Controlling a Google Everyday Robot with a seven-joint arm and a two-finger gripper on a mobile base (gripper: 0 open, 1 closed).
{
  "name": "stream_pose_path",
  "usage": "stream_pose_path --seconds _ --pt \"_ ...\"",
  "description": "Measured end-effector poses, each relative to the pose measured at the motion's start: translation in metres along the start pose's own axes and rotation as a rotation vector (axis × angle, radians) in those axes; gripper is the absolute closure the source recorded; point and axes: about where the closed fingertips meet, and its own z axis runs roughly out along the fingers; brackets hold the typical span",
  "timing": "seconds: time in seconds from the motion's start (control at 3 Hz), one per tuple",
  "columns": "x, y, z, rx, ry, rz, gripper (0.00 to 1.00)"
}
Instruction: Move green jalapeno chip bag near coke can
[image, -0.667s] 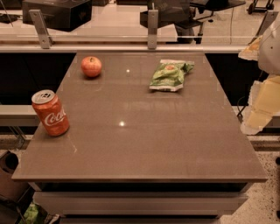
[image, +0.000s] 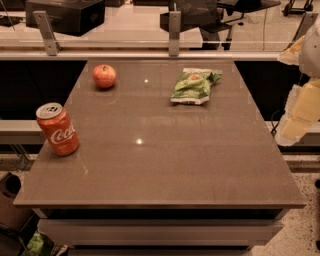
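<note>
We are seeing one green jalapeno chip bag (image: 194, 86) lying flat on bench (image: 165, 170), upper centre-right of frame: crinkled green foil, pale edges, small red-orange mark; its print is reading too small for us. One coke can (image: 58, 129) standing upright at left, well apart from bag, showing white cursive "Coc" lettering, silver top. One red apple (image: 104, 76) sitting upper left. Gripper (image: 298, 120) hanging at right frame edge, beside bench, fully parted.
</note>
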Motion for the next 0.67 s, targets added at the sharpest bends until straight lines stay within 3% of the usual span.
stream_pose_path --seconds 0.67 --pt "-0.013 -0.083 0.032 0.01 -0.143 0.209 0.0"
